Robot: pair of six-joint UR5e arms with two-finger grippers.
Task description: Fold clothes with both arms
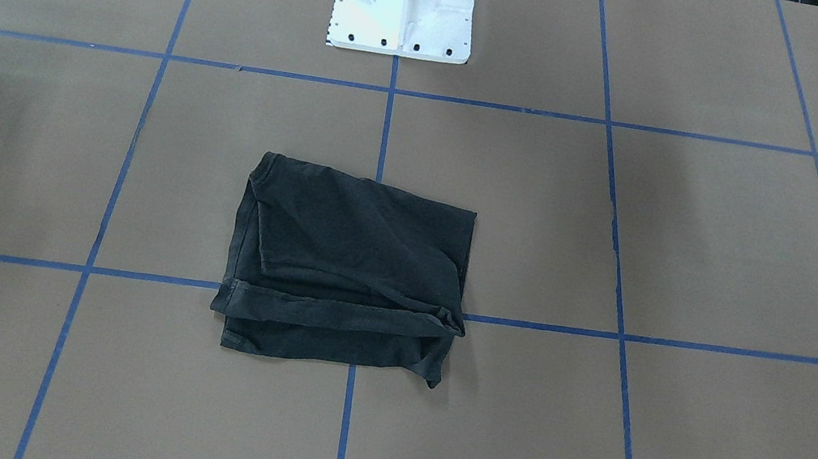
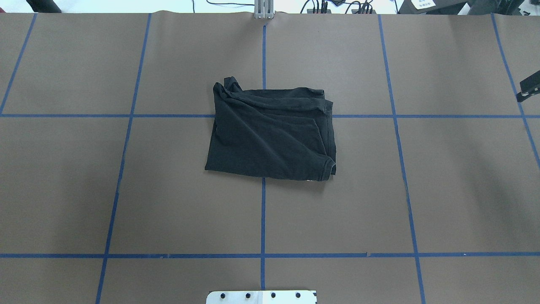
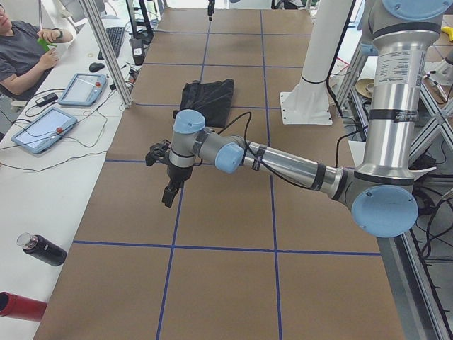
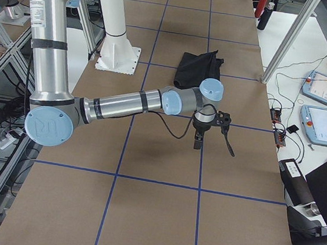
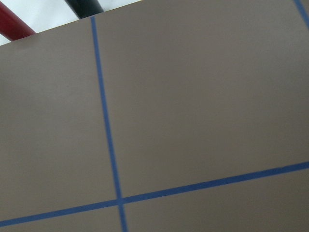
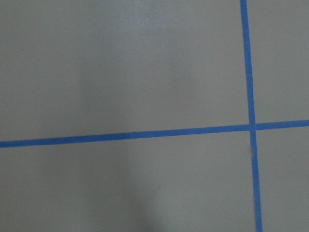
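Note:
The black T-shirt [image 1: 350, 261] [image 2: 270, 135] lies folded into a rough rectangle at the table's middle, with no print showing; it is also seen far off [image 3: 207, 99] [image 4: 198, 67]. Both arms are out to the table's ends, well apart from it. The left arm [image 3: 283, 163] reaches well above the table and its gripper [image 3: 168, 193] points down with nothing in it. The right arm [image 4: 125, 101] does the same at the other end with its gripper [image 4: 212, 144]. Only a black fragment [image 2: 528, 88] of the right gripper shows overhead. I cannot tell either gripper's state. The wrist views show bare table.
The white pedestal base [image 1: 405, 7] [image 2: 261, 297] stands on the robot's side of the shirt. Blue tape lines [image 2: 263, 211] grid the brown table. A person [image 3: 21, 42], tablets [image 3: 42, 127] and bottles [image 3: 42, 249] are on a side desk; pendants [image 4: 322, 86] lie on the same one.

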